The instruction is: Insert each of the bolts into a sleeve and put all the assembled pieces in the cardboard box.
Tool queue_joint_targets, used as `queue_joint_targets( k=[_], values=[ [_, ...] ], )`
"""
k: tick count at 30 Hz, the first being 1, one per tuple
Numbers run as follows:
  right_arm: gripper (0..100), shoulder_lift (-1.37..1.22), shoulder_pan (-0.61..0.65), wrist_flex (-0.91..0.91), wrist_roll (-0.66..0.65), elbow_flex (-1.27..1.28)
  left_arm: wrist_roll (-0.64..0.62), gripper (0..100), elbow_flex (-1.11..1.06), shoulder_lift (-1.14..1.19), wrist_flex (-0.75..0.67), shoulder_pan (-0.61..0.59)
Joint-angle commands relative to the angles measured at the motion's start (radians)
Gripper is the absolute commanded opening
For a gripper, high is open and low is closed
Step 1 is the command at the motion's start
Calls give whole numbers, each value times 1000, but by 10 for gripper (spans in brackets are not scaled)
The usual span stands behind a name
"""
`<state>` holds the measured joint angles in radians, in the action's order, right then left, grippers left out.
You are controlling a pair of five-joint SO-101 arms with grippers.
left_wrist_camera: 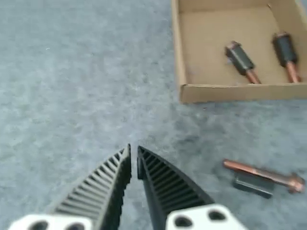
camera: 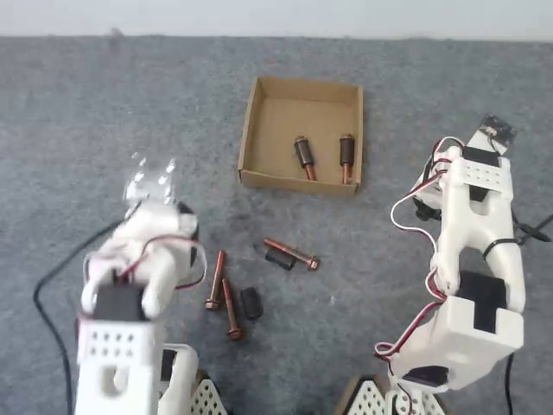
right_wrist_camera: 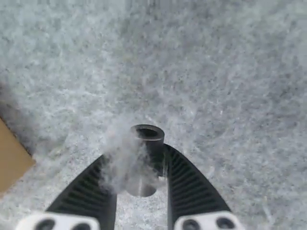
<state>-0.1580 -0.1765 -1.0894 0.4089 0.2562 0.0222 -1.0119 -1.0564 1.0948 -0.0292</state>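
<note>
We counted two assembled pieces (camera: pixel 304 157) lying side by side in the cardboard box (camera: pixel 249 130), so we judged two of five done. Three bolts were loose on the counter (camera: pixel 86 104): one bolt (camera: pixel 291 253) lay just beside a black sleeve (camera: pixel 278 259), and two other bolts (camera: pixel 215 279) lay near a second sleeve (camera: pixel 251 303). The right hand (right_wrist_camera: pixel 139 165) gripped a third sleeve (right_wrist_camera: pixel 149 139), held upright over the counter to one side of the box; we judged it was waiting for a bolt. The left hand (left_wrist_camera: pixel 134 151) was nearly closed on nothing, over bare counter short of the box. A pale smear (right_wrist_camera: pixel 125 158) hid one finger of the right hand and part of its sleeve. From above the left hand was a blur, and we could not make out the right hand's fingers there.
</note>
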Motion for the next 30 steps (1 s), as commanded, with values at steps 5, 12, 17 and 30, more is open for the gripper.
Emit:
queue_joint_targets(
  k=[5,12,17,30],
  values=[
    [7,8,-15,24,11,-51,189,24,278,381,3,195],
    [7,7,-45,51,8,-51,442,24,380,647,3,388],
    [7,7,-56,59,8,-49,594,24,394,773,0,503],
    [7,7,-58,61,8,-49,813,154,506,1074,-20,566]
  ],
)
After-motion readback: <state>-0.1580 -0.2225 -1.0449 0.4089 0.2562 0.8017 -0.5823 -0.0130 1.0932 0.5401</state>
